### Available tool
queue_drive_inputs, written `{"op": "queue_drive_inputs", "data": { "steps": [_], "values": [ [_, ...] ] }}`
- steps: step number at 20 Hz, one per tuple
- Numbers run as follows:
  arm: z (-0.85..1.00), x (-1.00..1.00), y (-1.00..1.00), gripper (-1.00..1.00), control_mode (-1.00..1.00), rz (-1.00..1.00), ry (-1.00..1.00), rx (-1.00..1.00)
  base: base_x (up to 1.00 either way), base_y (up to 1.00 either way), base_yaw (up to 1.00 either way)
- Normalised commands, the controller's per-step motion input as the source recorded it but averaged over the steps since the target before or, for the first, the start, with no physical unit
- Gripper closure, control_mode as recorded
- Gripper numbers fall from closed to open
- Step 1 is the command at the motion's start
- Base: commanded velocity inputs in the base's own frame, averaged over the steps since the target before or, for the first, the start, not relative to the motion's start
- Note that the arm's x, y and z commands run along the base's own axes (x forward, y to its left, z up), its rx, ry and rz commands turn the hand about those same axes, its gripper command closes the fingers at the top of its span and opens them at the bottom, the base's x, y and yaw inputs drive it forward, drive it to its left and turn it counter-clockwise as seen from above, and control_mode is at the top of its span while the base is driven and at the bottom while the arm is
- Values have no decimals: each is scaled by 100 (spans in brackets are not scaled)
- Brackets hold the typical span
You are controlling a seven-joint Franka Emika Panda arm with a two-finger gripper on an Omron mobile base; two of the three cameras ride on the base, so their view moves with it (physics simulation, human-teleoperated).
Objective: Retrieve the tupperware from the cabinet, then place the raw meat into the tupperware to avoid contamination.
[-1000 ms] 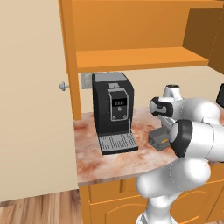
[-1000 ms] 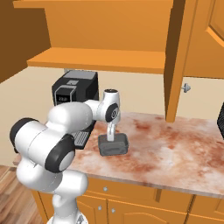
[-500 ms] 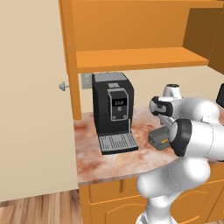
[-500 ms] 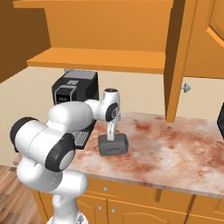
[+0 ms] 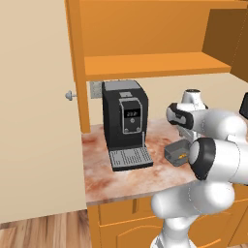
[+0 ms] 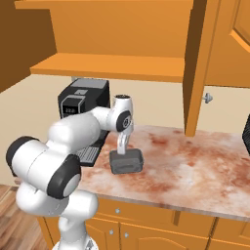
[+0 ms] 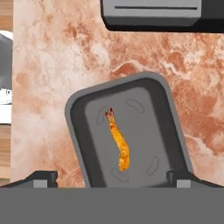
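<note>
My gripper [image 7: 112,177] is released above the tupperware [image 7: 127,135]; raw meat [image 7: 119,144] lies inside, so I rise straight up.

We note: orange-brown raw meat [image 7: 119,146], dark grey tupperware [image 7: 131,131], rust-mottled marbled surface [image 7: 52,65], orange cabinet [image 5: 145,38], black coffee machine [image 5: 123,116].

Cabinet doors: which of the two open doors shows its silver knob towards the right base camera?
The right-hand door; its knob sticks out beside the counter.

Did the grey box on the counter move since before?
No. The tupperware sits at the same spot beside the coffee machine, under the open tool.
</note>
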Motion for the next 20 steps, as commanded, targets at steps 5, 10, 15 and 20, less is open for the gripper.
{"op": "queue_drive_inputs", "data": {
  "steps": [5,10,15,20],
  "values": [
    [0,-39,24,-100,-100,-3,7,-2,0,0,0],
    [0,-56,18,-100,-100,-5,7,0,0,0,0],
    [8,-61,11,-100,-100,-1,9,0,0,0,0],
    [6,-68,7,-100,-100,1,12,0,0,0,0]
  ]
}}
